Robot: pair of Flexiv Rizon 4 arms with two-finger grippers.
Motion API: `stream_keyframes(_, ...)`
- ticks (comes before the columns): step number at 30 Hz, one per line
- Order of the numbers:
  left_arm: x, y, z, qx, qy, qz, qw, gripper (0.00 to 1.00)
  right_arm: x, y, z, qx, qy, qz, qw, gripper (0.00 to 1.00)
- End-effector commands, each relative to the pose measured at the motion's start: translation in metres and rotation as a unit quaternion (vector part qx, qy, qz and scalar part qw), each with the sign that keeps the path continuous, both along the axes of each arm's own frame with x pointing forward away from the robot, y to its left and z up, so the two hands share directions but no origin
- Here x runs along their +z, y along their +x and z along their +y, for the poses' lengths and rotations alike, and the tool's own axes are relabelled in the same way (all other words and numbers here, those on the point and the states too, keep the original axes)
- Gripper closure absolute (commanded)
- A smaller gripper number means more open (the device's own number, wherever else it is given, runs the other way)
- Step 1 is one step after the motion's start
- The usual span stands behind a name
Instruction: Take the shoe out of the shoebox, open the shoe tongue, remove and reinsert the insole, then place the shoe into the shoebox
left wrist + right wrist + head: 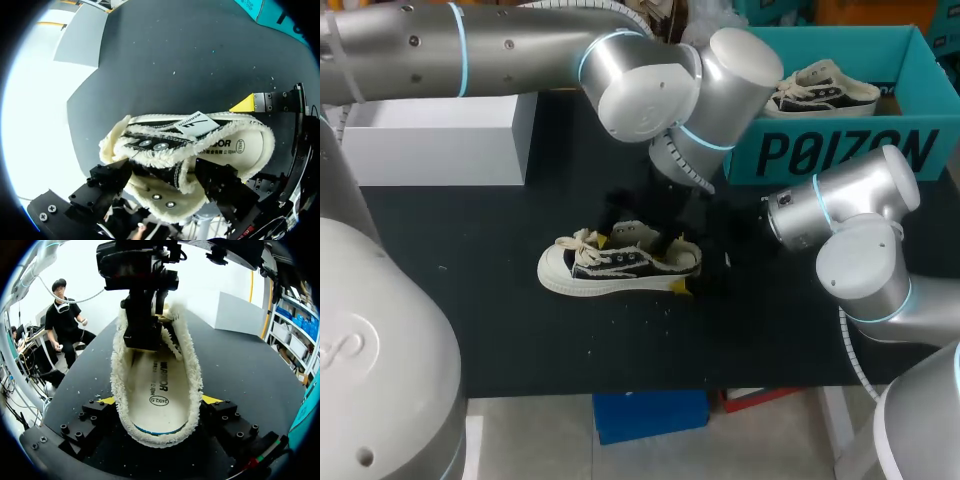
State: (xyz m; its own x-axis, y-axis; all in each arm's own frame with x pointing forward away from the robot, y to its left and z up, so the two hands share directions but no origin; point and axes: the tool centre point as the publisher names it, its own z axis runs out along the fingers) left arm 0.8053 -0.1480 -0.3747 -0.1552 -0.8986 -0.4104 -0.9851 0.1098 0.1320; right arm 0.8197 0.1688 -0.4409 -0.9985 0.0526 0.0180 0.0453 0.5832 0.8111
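A cream and black sneaker (610, 268) lies on its sole mid-table, toe to the left. My left gripper (638, 240) comes down onto its laced upper. In the left wrist view, the left gripper (165, 175) stands open, its dark fingers (115, 177) either side of the tongue (192, 125), tips hidden by the shoe. My right gripper (692, 272) is at the heel. In the right wrist view, the right gripper (160, 400) is shut on the sneaker (157, 385), one yellow tip against each side of the heel. The insole (160, 390) lies inside.
The teal shoebox (840, 150) stands at the back right with a second sneaker (825, 88) inside. A white box (435, 135) sits at the back left. My left arm's wrist (680, 85) hangs over the table's back middle.
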Motion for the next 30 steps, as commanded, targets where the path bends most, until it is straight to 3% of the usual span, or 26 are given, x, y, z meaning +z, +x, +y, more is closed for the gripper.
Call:
stream_keyframes(1,0.000,0.000,-0.003,-0.003,0.005,0.002,1.000,1.00,-0.002,0.001,0.003,-0.001,0.000,0.000,1.000,1.00)
stream_keyframes(15,0.005,-0.003,-0.002,-0.010,0.005,-0.004,1.000,1.00,-0.002,0.001,0.003,-0.001,0.000,0.000,1.000,1.00)
stream_keyframes(30,0.050,-0.005,-0.002,-0.011,-0.076,-0.067,0.995,1.00,-0.002,0.001,0.003,-0.001,0.000,0.000,1.000,1.00)
